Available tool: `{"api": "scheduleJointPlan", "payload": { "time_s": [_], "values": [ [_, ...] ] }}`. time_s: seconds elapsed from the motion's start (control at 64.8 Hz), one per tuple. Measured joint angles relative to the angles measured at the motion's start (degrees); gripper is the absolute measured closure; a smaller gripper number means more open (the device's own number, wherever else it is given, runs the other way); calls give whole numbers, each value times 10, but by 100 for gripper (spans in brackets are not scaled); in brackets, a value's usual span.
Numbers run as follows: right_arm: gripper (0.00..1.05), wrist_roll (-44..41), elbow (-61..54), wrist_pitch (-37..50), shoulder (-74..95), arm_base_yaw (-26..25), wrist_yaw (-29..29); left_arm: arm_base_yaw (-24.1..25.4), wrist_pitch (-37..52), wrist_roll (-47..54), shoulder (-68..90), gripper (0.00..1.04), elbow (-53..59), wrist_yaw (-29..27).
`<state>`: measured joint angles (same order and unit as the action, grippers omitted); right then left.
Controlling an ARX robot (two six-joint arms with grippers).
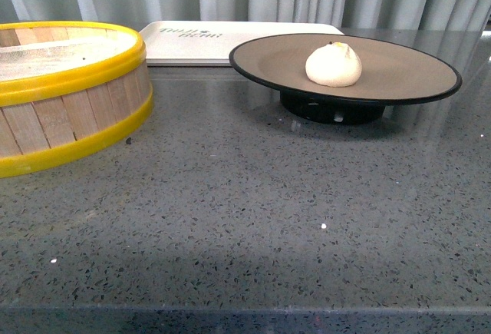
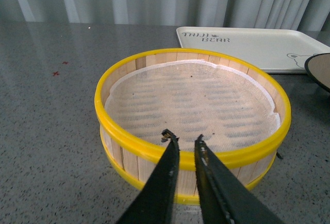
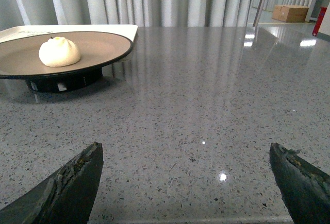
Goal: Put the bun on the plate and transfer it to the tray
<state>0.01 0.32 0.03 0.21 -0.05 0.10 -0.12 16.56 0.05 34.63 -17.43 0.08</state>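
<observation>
left gripper [image 2: 183,139] nearly closed, empty, at basket [image 1: 69,115] rim | tray [image 1: 230,42] behind, further right | bun [image 1: 334,64] sits mid plate [image 1: 414,73], plate on counter [image 1: 245,219] in front of tray | right gripper [image 3: 184,149] wide open, empty | next: grip plate rim, keep level so bun cannot roll

The near tabletop [image 1: 253,226] lies bare. A steamer basket [image 1: 61,96] blocks the left; the plate [image 1: 399,73] stands far right, tray [image 1: 230,42] behind it.

Only one bit of readable text, folks

We make out "BEAR" printed on the tray [image 2: 252,49], under a word that looks like "TAIJI"; in the front view the same lettering [image 1: 188,33] is too blurry for us.
</observation>
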Motion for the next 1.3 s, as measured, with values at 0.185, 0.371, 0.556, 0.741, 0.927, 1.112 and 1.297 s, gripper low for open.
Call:
{"api": "scheduleJointPlan", "payload": {
  "time_s": [0.185,0.371,0.556,0.741,0.927,1.112,1.297],
  "values": [
    [8,0,0,0,0,0,-2,1,10,-2,-46,101,54,-2],
    [8,0,0,0,0,0,-2,1,10,-2,-93,101,99,-1],
    [8,0,0,0,0,0,-2,1,0,-2,-128,101,120,-1],
    [8,0,0,0,0,0,-2,1,-16,-2,-157,101,136,-1],
    [8,0,0,0,0,0,-2,1,-35,-2,-188,101,147,-1],
    [8,0,0,0,0,0,-2,1,-43,-2,-217,101,159,-1],
    [8,0,0,0,0,0,-2,1,-65,-2,-248,101,159,-1]
  ]
}}
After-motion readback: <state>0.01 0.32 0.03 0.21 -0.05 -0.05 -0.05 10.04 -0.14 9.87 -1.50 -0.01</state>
